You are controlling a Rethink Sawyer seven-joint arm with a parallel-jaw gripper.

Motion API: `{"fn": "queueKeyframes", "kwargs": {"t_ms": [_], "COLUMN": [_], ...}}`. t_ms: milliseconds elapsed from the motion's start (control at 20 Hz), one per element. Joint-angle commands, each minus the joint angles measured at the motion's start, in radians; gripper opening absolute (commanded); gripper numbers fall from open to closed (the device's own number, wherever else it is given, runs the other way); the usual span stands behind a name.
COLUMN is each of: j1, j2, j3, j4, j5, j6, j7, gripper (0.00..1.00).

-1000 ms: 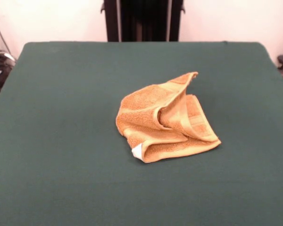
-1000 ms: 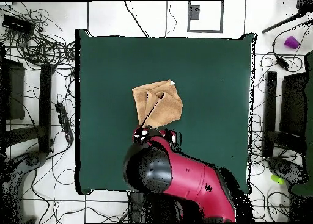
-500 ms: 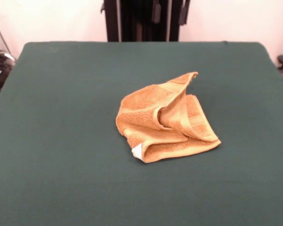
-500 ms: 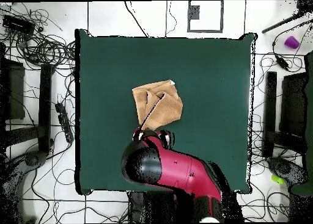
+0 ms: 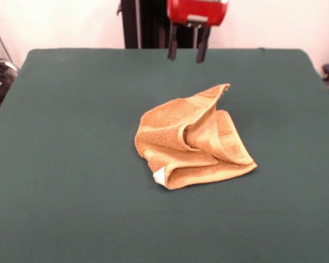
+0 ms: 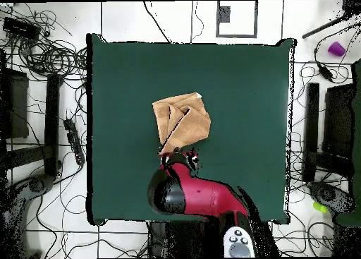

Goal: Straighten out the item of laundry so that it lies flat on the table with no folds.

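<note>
The item of laundry [image 5: 192,138] is a golden-orange towel, crumpled and folded over itself near the middle of the green table [image 5: 71,137]. A small white tag [image 5: 159,176] shows at its near corner. In the overhead view the towel [image 6: 182,120] lies just above the arm's head. My gripper [image 5: 185,52] hangs above the table behind the towel, open, with two dark fingers [image 5: 171,48] apart and nothing between them. It does not touch the towel. In the overhead view the red arm [image 6: 194,193] covers the gripper.
Cables and dark equipment [image 6: 42,94] lie on the floor around the table. A purple cup [image 6: 336,49] sits on the floor at the upper right of the overhead view. The black pedestal [image 5: 148,22] stands behind the table.
The gripper has come down into the front view from the top edge, red body and both fingers showing. The arm's head stayed just below the towel in the overhead view. The towel has not moved.
</note>
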Motion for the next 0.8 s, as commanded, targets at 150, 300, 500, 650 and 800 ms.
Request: {"fn": "queueKeyframes", "kwargs": {"t_ms": [150,300,500,650,800], "j1": [-0.108,-0.109,0.008,0.036,0.08], "j2": [0.11,0.126,0.191,0.239,0.253], "j3": [0.157,0.212,0.15,0.155,0.142], "j4": [0.05,-0.028,-0.184,-0.254,-0.291], "j5": [-0.066,-0.023,0.124,0.194,0.27], "j6": [-0.07,-0.019,0.084,0.091,0.013], "j7": [0.162,0.162,0.201,0.228,0.269], "gripper": [1.0,1.0,1.0,1.0,1.0]}}
